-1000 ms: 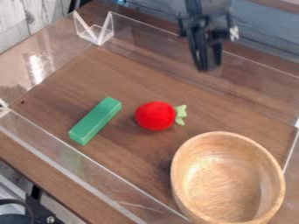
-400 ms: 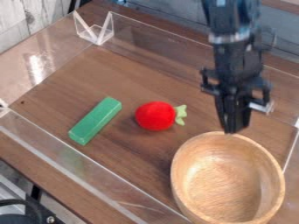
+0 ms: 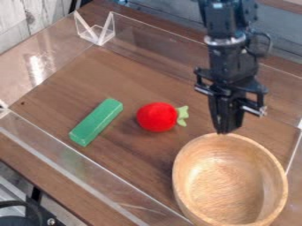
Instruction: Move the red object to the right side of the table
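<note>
Camera view: fingers (image 3: pixel 225 124) closed, holding nothing, above the wooden bowl's (image 3: pixel 230 181) far rim! Red toy fruit (image 3: pixel 154 116) lies mid-table (image 3: pixel 112 75), beside the green block (image 3: pixel 95 122); looks light, roundish, likely to roll, so pinch its widest sides.

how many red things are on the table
1. The red object sits near the middle of the table, between the green block and the wooden bowl. No other is hidden behind the arm.
</note>
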You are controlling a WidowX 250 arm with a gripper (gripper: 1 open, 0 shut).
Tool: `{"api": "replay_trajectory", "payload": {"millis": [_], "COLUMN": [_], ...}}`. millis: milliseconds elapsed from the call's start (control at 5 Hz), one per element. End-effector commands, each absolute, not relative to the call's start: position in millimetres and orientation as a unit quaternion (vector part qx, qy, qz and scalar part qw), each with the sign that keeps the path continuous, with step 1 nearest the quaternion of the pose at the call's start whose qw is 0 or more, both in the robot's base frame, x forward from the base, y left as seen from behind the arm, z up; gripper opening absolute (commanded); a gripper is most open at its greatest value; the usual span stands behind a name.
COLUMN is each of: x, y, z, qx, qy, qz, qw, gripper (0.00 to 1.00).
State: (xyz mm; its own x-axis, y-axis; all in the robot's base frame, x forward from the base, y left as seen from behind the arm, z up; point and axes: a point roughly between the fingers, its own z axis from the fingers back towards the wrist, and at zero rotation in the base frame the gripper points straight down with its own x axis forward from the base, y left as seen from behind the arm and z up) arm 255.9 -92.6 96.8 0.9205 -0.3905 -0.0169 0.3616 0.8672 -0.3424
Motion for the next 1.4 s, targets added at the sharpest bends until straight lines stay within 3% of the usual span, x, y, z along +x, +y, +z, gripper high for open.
{"api": "replay_trajectory", "payload": {"millis": [0,600,1000,1200], "x": [270,297,302,300], "y": [-84,-67,-25,-25], "z": [101.3,82.3,63.5,52.7], "qx": [-0.149,-0.117,-0.105,-0.099], "qy": [0.010,-0.026,-0.052,-0.063], "qz": [-0.204,-0.190,-0.152,-0.111], "qw": [0.967,0.974,0.981,0.987], "gripper": [0.00,0.00,0.00,0.00]}}
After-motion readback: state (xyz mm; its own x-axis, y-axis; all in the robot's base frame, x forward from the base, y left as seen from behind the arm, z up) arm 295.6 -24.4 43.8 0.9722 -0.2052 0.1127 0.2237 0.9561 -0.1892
